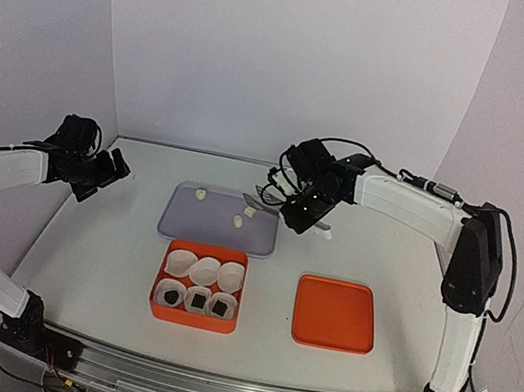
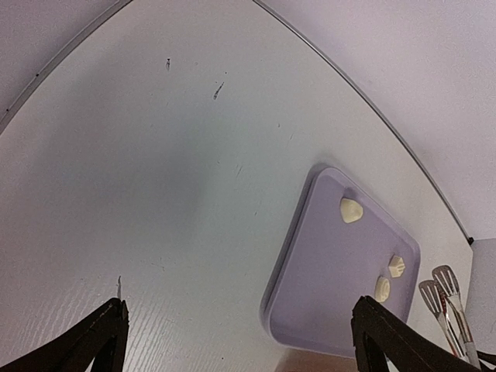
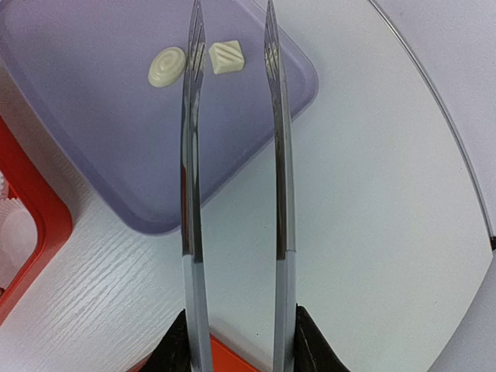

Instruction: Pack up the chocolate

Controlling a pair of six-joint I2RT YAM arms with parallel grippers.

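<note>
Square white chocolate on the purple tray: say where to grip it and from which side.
Probably best: take the square white chocolate by two opposite straight edges, tongs descending from above. It lies flat on the purple tray, a round white chocolate close beside.

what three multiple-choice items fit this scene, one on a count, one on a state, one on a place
1. How many white crinkled paper cups in the red-orange rectangular box hold a dark brown chocolate piece?
A. one
B. three
C. six

2. What is the right gripper doing?
A. shut on the long shiny metal tongs
B. open and empty
C. shut on a paper cup

3. Where do the small cream-white chocolate pieces lie?
A. in the paper cups
B. in the right gripper's fingers
C. on the flat lavender plastic tray

Answers: 1 B, only the near row of cups is filled. 2 A, the tongs stick out from between its fingers. 3 C, all three white pieces sit on the tray.
</note>
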